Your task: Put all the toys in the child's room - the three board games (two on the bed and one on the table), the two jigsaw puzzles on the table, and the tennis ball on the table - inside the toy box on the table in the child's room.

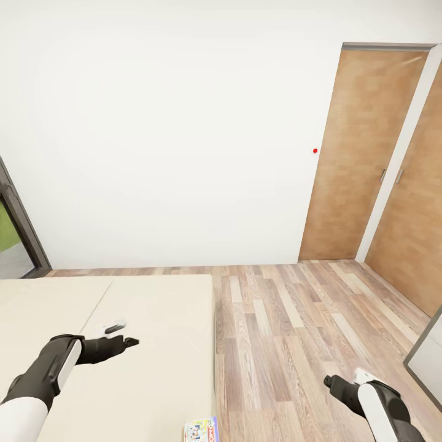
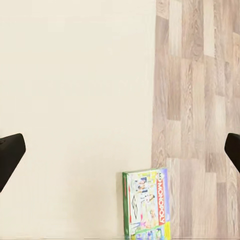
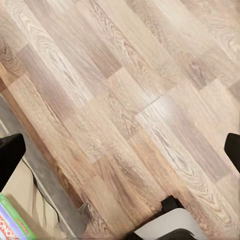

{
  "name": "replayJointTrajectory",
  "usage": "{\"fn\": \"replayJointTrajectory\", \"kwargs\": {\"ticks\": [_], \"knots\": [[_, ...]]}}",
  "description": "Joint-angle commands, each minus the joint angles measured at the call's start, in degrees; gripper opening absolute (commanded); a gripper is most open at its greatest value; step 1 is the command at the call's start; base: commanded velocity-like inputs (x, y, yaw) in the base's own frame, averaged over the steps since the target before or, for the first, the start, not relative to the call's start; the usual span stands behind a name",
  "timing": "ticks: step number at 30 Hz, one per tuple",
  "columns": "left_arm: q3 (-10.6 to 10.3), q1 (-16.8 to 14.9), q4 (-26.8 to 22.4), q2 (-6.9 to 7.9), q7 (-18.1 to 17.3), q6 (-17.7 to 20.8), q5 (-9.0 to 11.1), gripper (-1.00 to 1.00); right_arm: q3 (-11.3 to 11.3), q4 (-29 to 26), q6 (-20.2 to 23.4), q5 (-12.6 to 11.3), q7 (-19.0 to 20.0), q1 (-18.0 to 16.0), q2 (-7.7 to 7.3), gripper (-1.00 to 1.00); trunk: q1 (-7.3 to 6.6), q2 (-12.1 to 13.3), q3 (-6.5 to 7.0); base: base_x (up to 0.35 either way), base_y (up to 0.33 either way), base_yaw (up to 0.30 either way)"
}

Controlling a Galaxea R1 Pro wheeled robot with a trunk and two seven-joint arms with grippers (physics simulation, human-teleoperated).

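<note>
A white board game box with a green edge and red Monopoly logo (image 2: 146,205) lies flat on the beige bed (image 1: 153,319), close to the mattress edge. Its top shows at the lower rim of the head view (image 1: 201,430) and a corner of it in the right wrist view (image 3: 12,225). My left gripper (image 1: 124,335) hovers over the mattress beyond the box, open and empty, its fingertips (image 2: 10,155) wide apart. My right gripper (image 1: 330,382) hangs over the wood floor beside the bed, also open with nothing in it. The table and the toy box are out of view.
A white wall faces me, with wooden doors (image 1: 362,153) at the right and a dark-framed window (image 1: 15,233) at the left. Plank floor (image 1: 288,319) lies between the bed and a grey panel (image 1: 428,353) at the right edge. My base (image 3: 167,227) stands near the bed frame.
</note>
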Motion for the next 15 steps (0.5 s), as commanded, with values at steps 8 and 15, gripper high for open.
{"fn": "replayJointTrajectory", "kwargs": {"ticks": [8,15], "knots": [[-1.1,0.1,1.3,-1.70,8.2,-1.3,0.5,1.00,4.0,6.6,-0.6,-0.3,-1.2,-0.2,-0.02,1.00,0.04,-0.1,-0.14,0.000,0.000,0.000],[-1.3,0.2,14.4,-1.68,12.7,-14.2,0.5,1.00,5.6,16.2,-10.9,-0.2,-1.0,-0.1,-0.09,1.00,0.04,-0.1,-0.14,0.000,0.000,0.000]]}}
